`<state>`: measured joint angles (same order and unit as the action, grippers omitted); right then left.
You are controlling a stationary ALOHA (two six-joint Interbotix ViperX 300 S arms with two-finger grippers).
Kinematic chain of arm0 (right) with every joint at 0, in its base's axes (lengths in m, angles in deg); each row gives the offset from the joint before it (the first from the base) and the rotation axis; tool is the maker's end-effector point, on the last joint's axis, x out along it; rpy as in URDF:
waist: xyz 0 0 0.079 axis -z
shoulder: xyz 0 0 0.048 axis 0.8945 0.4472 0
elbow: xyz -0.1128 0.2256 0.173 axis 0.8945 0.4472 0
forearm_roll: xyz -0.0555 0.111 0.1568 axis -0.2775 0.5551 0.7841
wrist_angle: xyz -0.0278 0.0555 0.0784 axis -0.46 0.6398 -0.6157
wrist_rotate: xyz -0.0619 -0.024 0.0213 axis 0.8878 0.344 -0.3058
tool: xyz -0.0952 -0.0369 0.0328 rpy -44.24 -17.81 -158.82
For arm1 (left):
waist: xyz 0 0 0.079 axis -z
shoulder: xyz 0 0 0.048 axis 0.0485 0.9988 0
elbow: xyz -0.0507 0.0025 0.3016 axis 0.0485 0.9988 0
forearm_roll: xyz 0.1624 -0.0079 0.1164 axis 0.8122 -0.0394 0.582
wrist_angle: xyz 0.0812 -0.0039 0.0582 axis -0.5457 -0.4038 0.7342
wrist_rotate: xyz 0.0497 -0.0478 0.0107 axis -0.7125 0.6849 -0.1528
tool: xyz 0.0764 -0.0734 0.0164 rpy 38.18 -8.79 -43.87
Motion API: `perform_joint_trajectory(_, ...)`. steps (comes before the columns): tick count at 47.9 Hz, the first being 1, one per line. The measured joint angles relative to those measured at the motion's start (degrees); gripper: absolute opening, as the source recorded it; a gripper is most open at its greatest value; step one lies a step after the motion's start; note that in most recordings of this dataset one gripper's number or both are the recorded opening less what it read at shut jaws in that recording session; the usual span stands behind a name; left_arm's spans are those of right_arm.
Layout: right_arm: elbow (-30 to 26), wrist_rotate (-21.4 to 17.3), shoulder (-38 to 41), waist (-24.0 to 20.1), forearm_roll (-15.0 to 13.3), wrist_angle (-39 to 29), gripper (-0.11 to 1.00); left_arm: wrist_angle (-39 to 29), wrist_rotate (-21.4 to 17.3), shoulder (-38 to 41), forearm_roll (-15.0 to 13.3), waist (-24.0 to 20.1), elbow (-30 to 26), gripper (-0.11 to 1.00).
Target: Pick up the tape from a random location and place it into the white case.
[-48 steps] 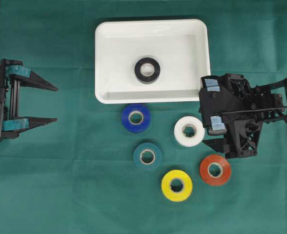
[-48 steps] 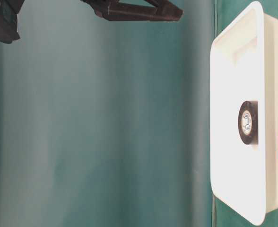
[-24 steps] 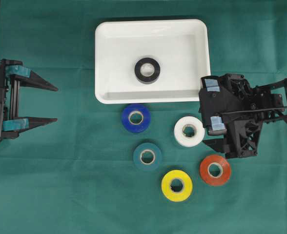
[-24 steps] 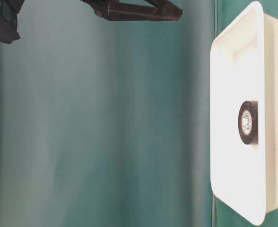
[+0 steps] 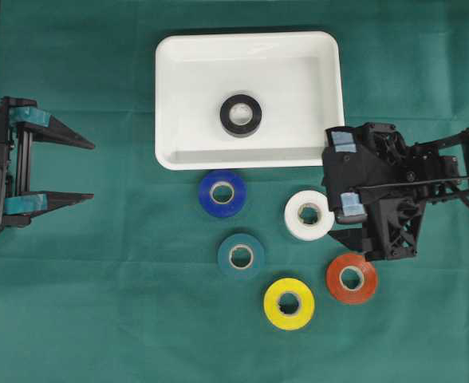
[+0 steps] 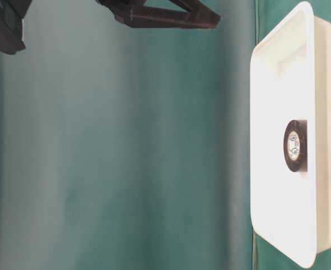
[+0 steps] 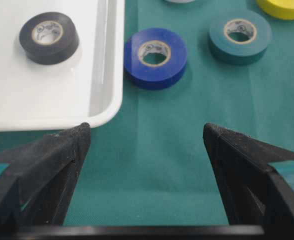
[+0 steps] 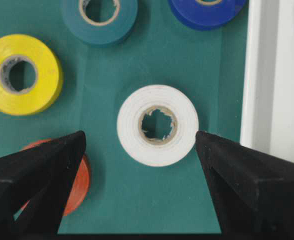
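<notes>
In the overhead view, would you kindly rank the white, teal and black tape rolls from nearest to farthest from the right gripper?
From the right gripper:
1. White tape, right beside its fingertips.
2. Teal tape, lower left on the cloth.
3. Black tape, inside the white case.

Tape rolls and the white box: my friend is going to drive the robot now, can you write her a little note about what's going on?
Left gripper: jaws open, empty, parked at the left away from the rolls.
Right gripper: jaws open, empty, hanging over the white tape, lined up either side of it.
White case: sits at the top middle of the green cloth.
Done: black tape lies flat inside the case.
Left: blue tape, teal tape, yellow tape, orange tape and the white one all lie on the cloth below the case. The white one looks like the next pick.
</notes>
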<state>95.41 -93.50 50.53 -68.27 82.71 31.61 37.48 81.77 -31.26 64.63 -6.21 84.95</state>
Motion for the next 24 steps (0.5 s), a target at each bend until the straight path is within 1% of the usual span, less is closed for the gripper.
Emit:
perform_joint_trajectory(14, 0.9, 0.0, 3.7, 0.0, 0.0, 2.5, 0.92, 0.0, 0.0, 0.0, 0.0, 0.0, 0.1, 0.98)
perform_joint_trajectory(24, 2.5, 0.0, 6.9, -0.1, 0.0, 6.4, 0.92, 0.0, 0.0, 0.0, 0.0, 0.0, 0.1, 0.98)
